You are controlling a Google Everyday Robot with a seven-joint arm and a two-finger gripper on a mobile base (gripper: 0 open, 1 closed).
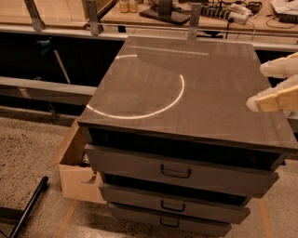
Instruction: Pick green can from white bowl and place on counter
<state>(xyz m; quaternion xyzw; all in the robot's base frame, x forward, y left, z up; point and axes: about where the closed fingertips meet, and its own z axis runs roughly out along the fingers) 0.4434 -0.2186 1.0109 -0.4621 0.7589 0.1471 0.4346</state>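
The counter [186, 88] is a dark grey-brown glossy top on a grey cabinet with three handled drawers [177, 171], and a bright curved light reflection lies on it. No green can and no white bowl show in this view. My gripper [255, 87] reaches in from the right edge, over the counter's right side. Its upper pale finger [279, 67] and lower tan finger [274, 100] stand apart with nothing between them.
An open cardboard box [77, 172] sits on the floor against the cabinet's left side. A black pole [28, 207] lies at the bottom left. A light wooden desk [139, 14] with cables and equipment runs along the back, with a metal rail [42, 88] to the left.
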